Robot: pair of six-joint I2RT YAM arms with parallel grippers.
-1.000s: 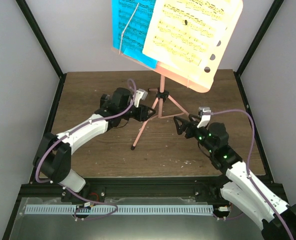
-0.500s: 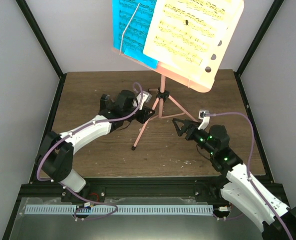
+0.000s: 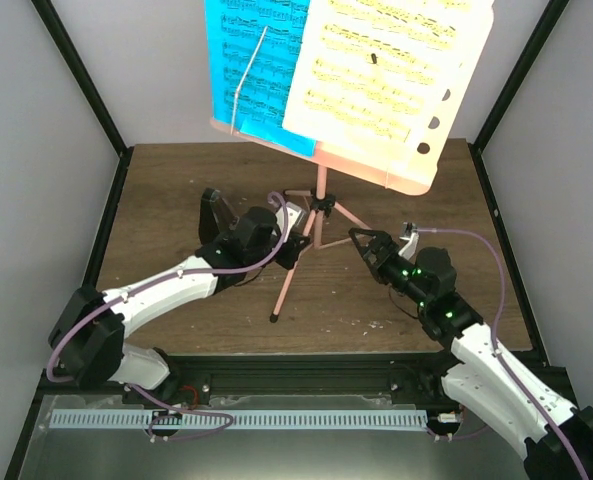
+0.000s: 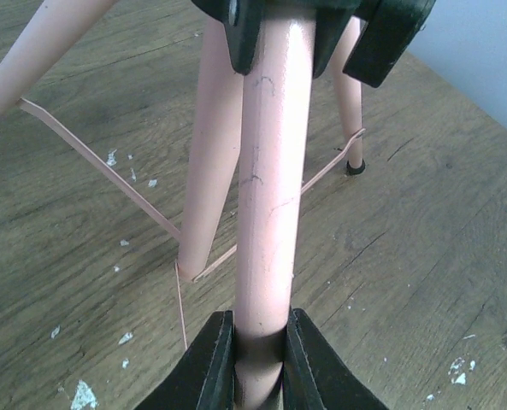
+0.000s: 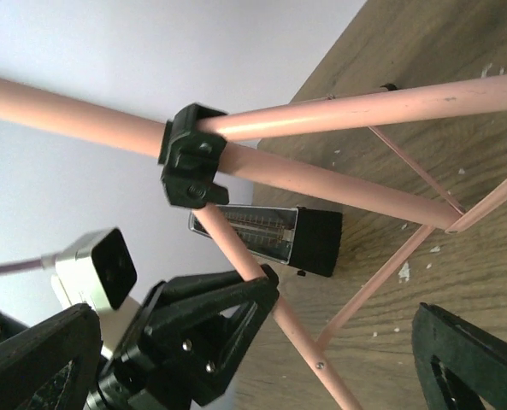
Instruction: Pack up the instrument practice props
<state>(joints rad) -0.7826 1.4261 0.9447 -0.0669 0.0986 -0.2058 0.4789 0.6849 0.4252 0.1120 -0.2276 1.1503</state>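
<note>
Pale walls [image 3: 166,70] box in a brown wooden worktop [image 3: 176,185] flecked with white scuffs. On it the left pincer [image 4: 260,342] is clamped narrow on one pink leg [image 4: 270,171] of the music stand [image 3: 321,185]. Its black pads press both sides of the tube some way below the black hub [image 5: 189,166] where the legs meet. The right pincer [image 3: 366,244] hangs just beside the tripod with its jaws spread wide, holding nothing. Thin braces [image 4: 91,158] tie the legs to the centre post. High above, the punched desk [image 3: 404,180] carries the cyan page [image 3: 261,60] and the pale-yellow page [image 3: 376,70] side by side. The metronome [image 5: 313,243] sits on the worktop beyond the legs, apart from both pincers.

The stand looks light — thin painted tube — yet top-heavy, with its broad desk far above the grip. A hold low on one leg therefore leaves it a long lever to swing on. The paint is glossy and hairline-cracked, likely slippery under hard pads, and a leg may fold at the hub. A firmer hold would probably be on the centre post close to the hub, with the open pincer steadying it there. The pages look loose and could slide off if the desk tips.
</note>
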